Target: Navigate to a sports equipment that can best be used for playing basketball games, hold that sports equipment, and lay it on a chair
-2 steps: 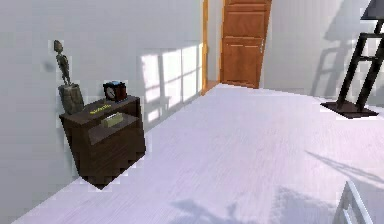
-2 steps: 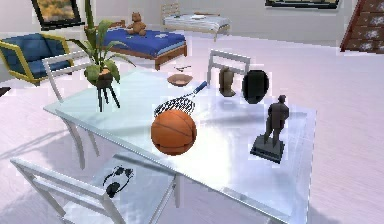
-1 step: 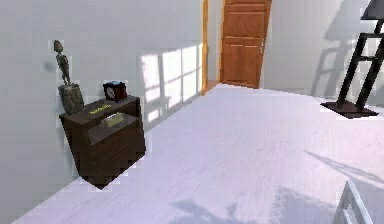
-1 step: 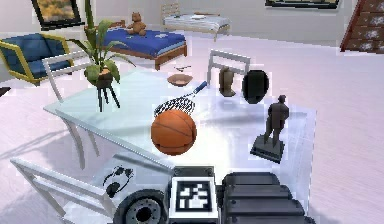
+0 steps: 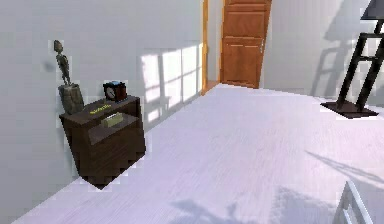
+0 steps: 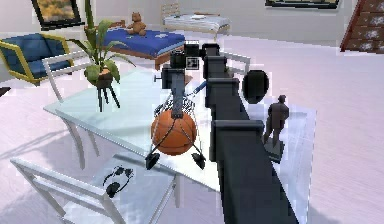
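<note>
The basketball [image 6: 173,133] was a plain orange sphere crossed by thin black seams that met near its top and curved down its face. Being round, it showed no long axis and pointed no way that could be told. It was at the table's [image 6: 120,112] near edge, in front of the pale glass top. Whether it rested on the glass or hung above it could not be told. The tool [image 6: 175,157] stood over it, with its dark body above the ball's crown. Its two thin fingers [image 6: 152,160] reached down either flank to black tips under the ball. With the table behind it, it was unclear whether the tool held the basketball. The dark arm [image 6: 235,150] lay across the table's right part in the arm side view. On the table stood a potted plant [image 6: 100,68] on a small dark stand toward the left end, and a dark statuette [image 6: 275,125] beyond the arm toward the right end. A white chair [image 6: 145,192] stood at the table's near side, below the ball, with a small black looped thing [image 6: 118,182] lying on its seat. Past the table's far side were a blue armchair [image 6: 30,50] and a bed [image 6: 150,42] with a blue cover and a brown soft toy [image 6: 137,20] on it.
</note>
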Controlling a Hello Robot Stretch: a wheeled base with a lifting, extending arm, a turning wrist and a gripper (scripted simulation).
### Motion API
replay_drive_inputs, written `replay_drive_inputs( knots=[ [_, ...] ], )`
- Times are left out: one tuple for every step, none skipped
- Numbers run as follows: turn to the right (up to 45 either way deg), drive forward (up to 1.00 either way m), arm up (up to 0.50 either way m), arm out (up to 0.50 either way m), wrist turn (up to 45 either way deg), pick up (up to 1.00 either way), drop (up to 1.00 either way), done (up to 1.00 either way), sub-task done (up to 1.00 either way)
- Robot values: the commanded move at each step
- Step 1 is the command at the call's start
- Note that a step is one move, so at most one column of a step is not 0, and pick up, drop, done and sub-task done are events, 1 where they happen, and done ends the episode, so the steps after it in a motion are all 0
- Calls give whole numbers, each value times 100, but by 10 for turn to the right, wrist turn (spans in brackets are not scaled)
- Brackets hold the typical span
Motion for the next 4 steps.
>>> replay_drive_inputs(
  knots=[
    [0, 0, 0, 0, 450, 0, 0, 0, 0],
    [0, 0, 0, 0, 450, 0, 0, 0, 0],
    [0, 0, 0, 0, 450, 0, 0, 0, 0],
    [0, 0, 0, 0, 270, 0, 0, 0, 0]
  ],
)
